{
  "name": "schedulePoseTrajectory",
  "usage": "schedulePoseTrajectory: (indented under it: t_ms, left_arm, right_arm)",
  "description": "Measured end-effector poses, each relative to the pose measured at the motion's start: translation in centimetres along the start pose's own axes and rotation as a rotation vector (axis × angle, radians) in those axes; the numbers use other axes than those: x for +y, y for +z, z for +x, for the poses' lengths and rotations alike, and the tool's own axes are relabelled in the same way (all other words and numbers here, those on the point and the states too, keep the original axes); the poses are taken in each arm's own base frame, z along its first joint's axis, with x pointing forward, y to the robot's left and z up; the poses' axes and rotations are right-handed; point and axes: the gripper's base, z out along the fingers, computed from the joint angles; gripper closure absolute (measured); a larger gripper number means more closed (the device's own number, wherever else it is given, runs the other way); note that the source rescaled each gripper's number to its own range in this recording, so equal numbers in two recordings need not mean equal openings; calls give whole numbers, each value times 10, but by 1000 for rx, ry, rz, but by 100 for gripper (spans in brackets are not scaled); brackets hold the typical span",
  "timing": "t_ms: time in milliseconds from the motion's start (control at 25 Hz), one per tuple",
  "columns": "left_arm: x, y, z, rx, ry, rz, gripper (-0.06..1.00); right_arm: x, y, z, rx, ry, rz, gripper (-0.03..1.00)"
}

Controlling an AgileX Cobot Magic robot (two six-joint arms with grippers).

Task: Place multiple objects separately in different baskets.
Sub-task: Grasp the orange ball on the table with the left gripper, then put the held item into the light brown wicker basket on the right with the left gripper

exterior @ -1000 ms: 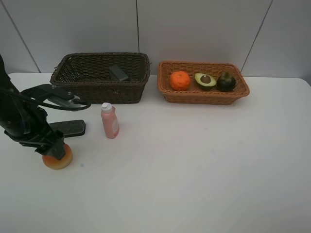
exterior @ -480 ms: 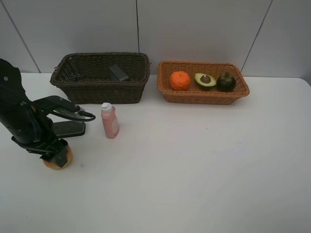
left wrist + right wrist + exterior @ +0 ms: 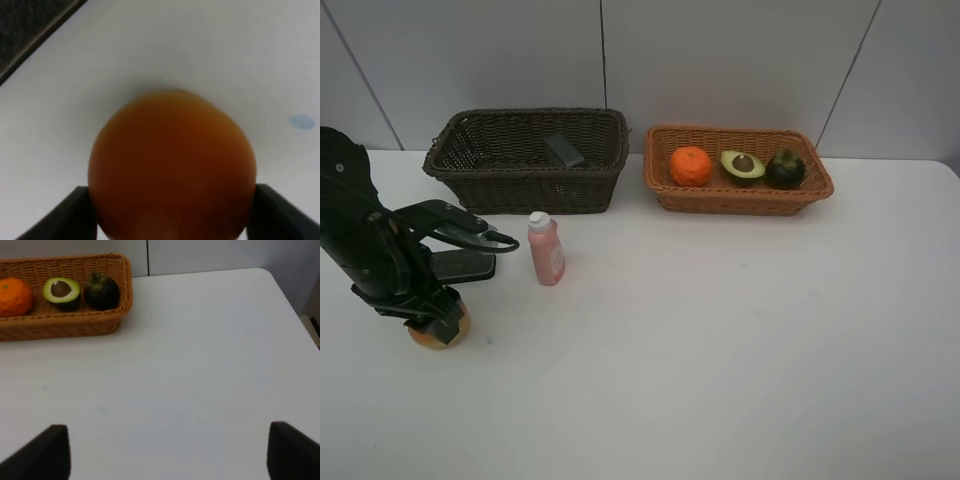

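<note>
**Exterior high view: peach-coloured fruit pinched at far left**

Far left on the white table (image 3: 720, 360): left gripper (image 3: 435, 318) lowered over a peach-coloured fruit (image 3: 428, 338), itself resting on the tabletop. In the left wrist view, fingers (image 3: 82, 215) pressed against both sides of the fruit (image 3: 172, 165), so pinching it.

Just behind the gripper, a black eraser (image 3: 462, 265) lying flat, partly hidden by the arm. Next to the right, a pink bottle (image 3: 546, 252) standing upright with a white cap, apart from the other things.

Behind both, near the wall, the dark brown basket (image 3: 530, 190), with a dark eraser (image 3: 564, 150) inside, right of its middle. Just beside it, farther right, the lighter tan basket (image 3: 740, 202). Inside that one, three things in a row: orange (image 3: 690, 166), halved avocado (image 3: 743, 166) cut side up, dark mangosteen (image 3: 785, 168).

Shown only in the right wrist view: right gripper (image 3: 170, 452), fingers spread wide over plain white tabletop. Ahead of it there, the tan basket with the same three fruits.
</note>
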Motion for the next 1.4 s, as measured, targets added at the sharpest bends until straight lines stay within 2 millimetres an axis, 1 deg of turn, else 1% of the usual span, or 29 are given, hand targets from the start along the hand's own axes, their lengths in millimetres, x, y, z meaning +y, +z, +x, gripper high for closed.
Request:
schedulePoseTrajectory:
  t_ms: [40,80,120,560,680,800,920,1080,1120,1280,1400]
  left_arm:
    - [0,0,0,0,1,0,43]
    - [0,0,0,1,1,0,53]
    - [0,0,0,2,1,0,56]
    - [0,0,2,17,5,3,56]
    - [0,-8,2,1,3,-1,56]
    - [-1,-25,1,-51,-3,-10,56]
    - [-2,-49,1,-129,-9,-26,56]
    - [-3,-86,-1,-259,-26,-42,56]
    - [-3,-99,-5,-311,-31,-46,56]
    - [-1,-137,-25,-466,-35,-44,56]
    - [1,-162,-43,-563,-33,-39,56]
  right_arm:
    - [0,0,0,0,0,0,-2]
    - [0,0,0,0,0,0,-2]
    - [0,0,0,0,0,0,-2]
    - [0,0,0,0,0,0,-2]
    - [0,0,0,0,0,0,-2]
    - [0,0,0,0,0,0,-2]
    - [0,0,0,0,0,0,-2]
    - [0,0,0,0,0,0,-2]
    - [0,0,0,0,0,0,-2]
    - [0,0,0,0,0,0,-2]
    - [0,0,0,0,0,0,-2]
